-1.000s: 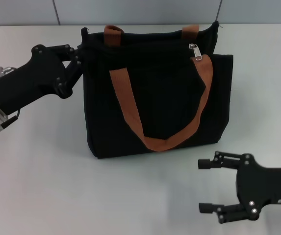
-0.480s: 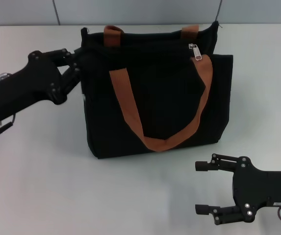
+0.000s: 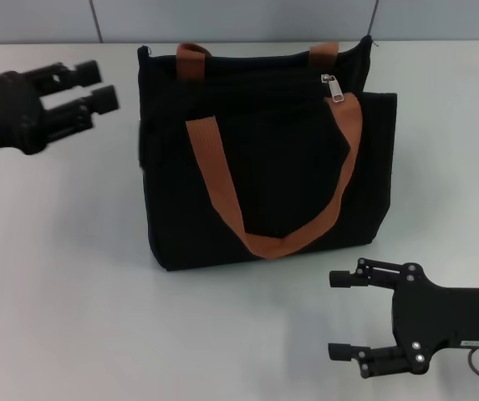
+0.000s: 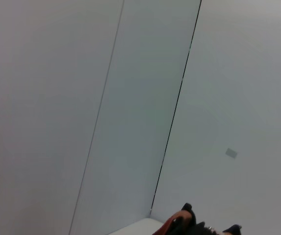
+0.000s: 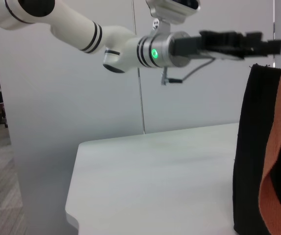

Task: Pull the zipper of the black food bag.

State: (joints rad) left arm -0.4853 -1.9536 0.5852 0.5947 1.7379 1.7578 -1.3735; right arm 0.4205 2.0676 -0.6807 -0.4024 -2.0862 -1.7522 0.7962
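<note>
Right hand (image 3: 345,315): black jointed metal, low at the near right of the bench (image 3: 72,292), fingers spread, holding nothing, clear of the bag.

Bench: smooth, pale, matte surface.

Black food bag (image 3: 264,167): boxy black woven fabric tote standing mid-bench, with front pocket panel; rust-brown webbing strap handle (image 3: 222,196) drooping in a U across its face.

Zipper (image 3: 333,86): small silver teardrop pull tab, hanging at the bag's top edge toward its right end.

Left hand (image 3: 97,88): black, raised at the far left beside the bag's upper corner, not touching it, fingers slightly parted, holding nothing.
</note>
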